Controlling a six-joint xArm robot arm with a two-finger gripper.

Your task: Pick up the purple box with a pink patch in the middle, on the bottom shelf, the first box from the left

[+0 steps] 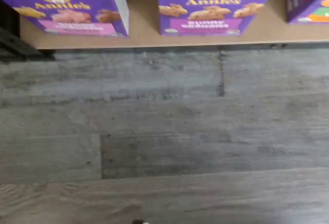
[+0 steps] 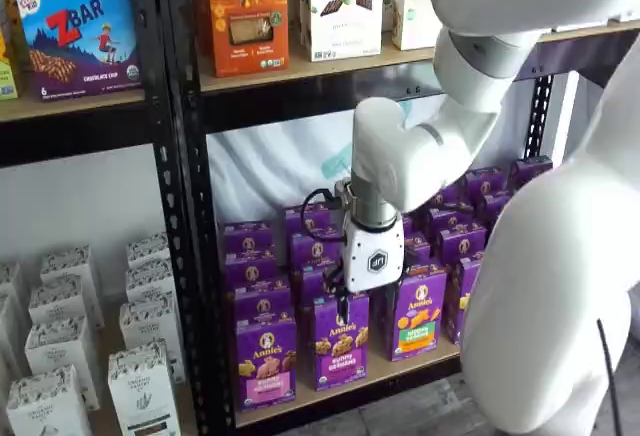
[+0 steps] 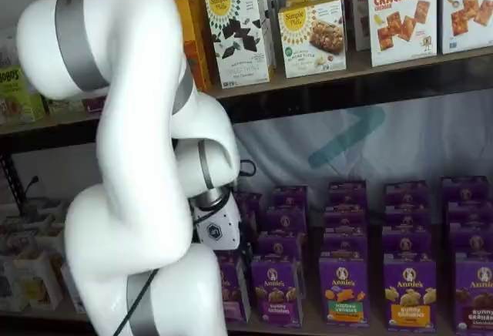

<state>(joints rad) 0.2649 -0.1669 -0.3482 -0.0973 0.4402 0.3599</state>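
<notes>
Down low in front of the rack, the claw (image 2: 342, 306), a white body with black fingers, hangs from the white arm before the front row of boxes; its fingers show dark against the purple cardboard, too small to make out a gap, though its jaws stand spread wide and nothing is held between them; the purple box (image 2: 265, 362), an upright purple cardboard Annie's carton with a round bunny logo and a pink label band across its lower front, stands below and to the left of the claw, apart from it, at the front left of the bottom shelf (image 2: 400, 371), a tan wooden board in the black metal rack; just below the claw stands a like purple carton with a purple label (image 2: 337, 343); to the claw's right stands a purple carton with an orange and green patch (image 2: 418, 312); the wrist view shows the tan board's front edge with grey plank flooring (image 1: 164, 142) before it.
</notes>
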